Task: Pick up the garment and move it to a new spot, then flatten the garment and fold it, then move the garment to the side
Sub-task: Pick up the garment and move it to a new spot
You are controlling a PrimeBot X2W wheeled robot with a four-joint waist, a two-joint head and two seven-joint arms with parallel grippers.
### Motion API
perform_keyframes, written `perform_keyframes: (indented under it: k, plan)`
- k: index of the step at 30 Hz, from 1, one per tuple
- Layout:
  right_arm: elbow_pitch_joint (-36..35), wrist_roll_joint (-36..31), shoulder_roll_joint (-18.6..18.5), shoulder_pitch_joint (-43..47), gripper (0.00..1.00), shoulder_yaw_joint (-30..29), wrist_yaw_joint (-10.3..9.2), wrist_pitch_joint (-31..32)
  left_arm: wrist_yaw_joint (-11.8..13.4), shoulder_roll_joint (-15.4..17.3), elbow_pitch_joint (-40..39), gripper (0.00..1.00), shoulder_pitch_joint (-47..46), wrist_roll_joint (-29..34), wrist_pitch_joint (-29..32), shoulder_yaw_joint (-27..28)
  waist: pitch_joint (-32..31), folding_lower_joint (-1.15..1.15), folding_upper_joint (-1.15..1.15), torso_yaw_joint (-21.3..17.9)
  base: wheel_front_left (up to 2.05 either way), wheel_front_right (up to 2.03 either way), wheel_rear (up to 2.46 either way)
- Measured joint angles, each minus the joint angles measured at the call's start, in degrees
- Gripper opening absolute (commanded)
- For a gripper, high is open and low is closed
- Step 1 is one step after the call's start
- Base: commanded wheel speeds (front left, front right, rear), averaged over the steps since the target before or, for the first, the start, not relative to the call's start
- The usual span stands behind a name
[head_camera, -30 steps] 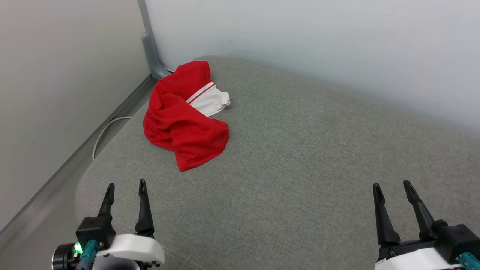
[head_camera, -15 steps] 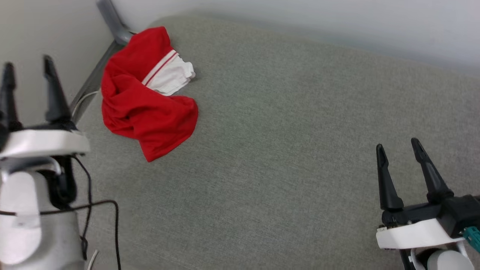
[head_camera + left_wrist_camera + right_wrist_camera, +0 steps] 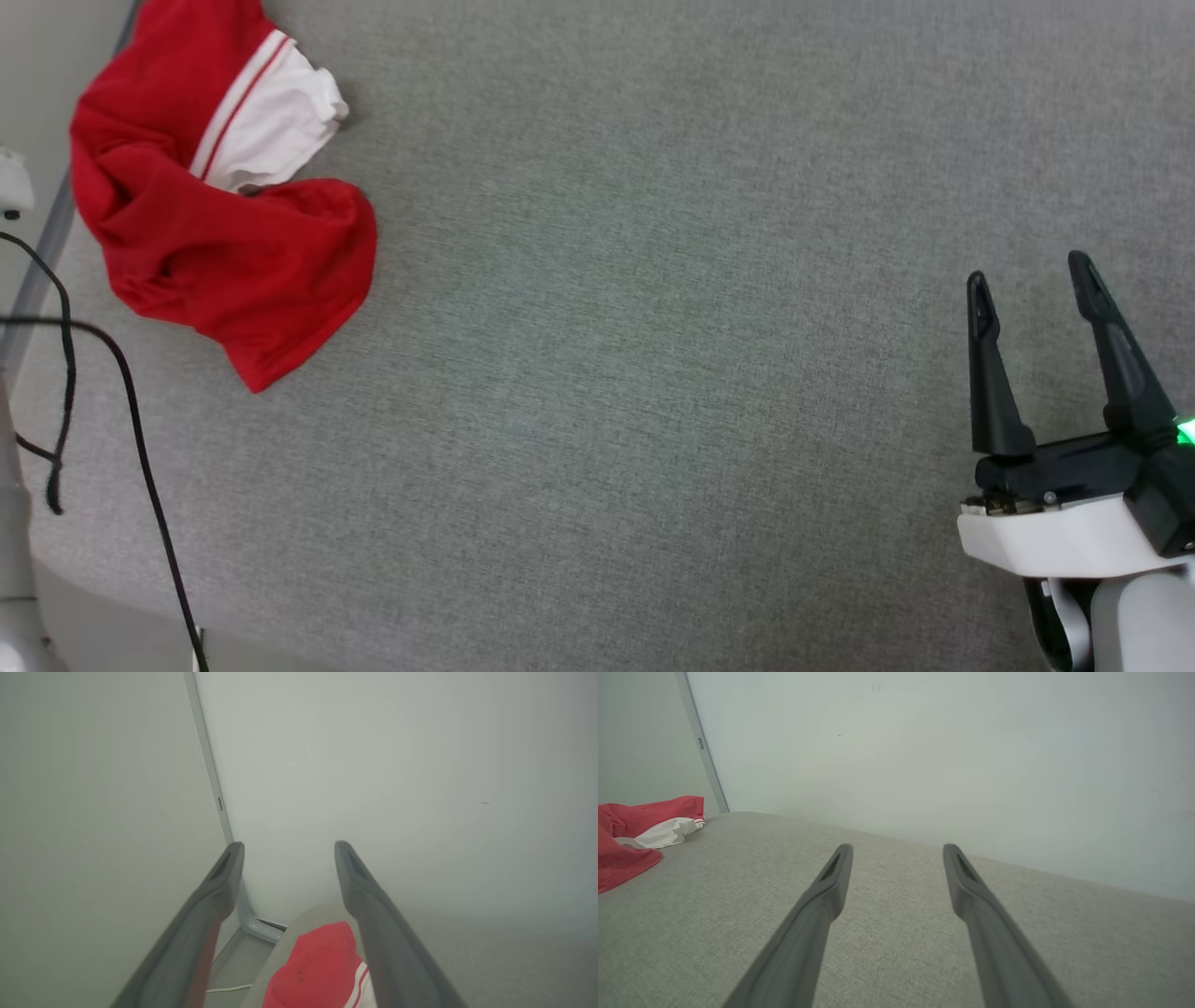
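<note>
The garment (image 3: 215,215) lies crumpled at the far left corner of the grey pad (image 3: 672,392). Its red body is bunched over itself, and one white sleeve (image 3: 271,121) with striped trim is turned up on top. Nothing is flat or squared, so the first step, picking it up, looks not yet begun.

The left gripper (image 3: 288,844) is raised just short of the heap, its jaws spread wide and empty. It points toward the corner of the wall (image 3: 397,774), and red cloth shows low between its fingers, a pose that would suit a drop onto the bunch.

The right gripper (image 3: 1029,266) hangs well apart over bare pad at the near right, also wide open and holding nothing. It is probably kept clear so the left arm can work the corner.

A black cable (image 3: 140,448) loops by the pad's left edge near the garment and might snag a lift. The broad bare middle of the pad seems the natural new spot — there is room there to spread and fold.
</note>
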Motion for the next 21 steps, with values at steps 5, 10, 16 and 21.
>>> perform_keyframes:
  k: [5, 10, 16, 21]
  plan:
    - [-1.18, -0.53, -0.04, -0.99, 1.00, -0.23, 0.00, 0.00, -0.14, 5.33, 5.36, 1.00, -2.97, -6.30, 7.90, -10.74, 2.41, 0.00, 0.00, -1.01, 0.00, 0.00, 0.00]
    - [-1.78, -1.01, -0.31, -1.14, 1.00, -0.53, 0.00, 0.00, -0.14, 10.26, 8.69, 1.00, -3.47, -15.55, 20.03, -20.69, 3.76, 0.00, 0.00, -1.63, 0.00, 0.00, 0.00]
    - [-2.46, -1.24, -0.97, -1.29, 1.00, -0.87, 0.00, 0.00, -0.14, 13.54, 10.05, 1.00, -3.55, -25.55, 33.84, -29.49, 5.20, -0.01, 0.00, -1.81, 0.00, 0.00, 0.00]
    - [-2.76, -1.44, -1.34, -1.90, 1.00, -0.77, 0.00, 0.00, -0.14, 14.29, 12.11, 1.00, -3.32, -30.60, 40.06, -34.88, 6.50, -0.01, 0.00, -2.00, 0.00, 0.00, 0.00]
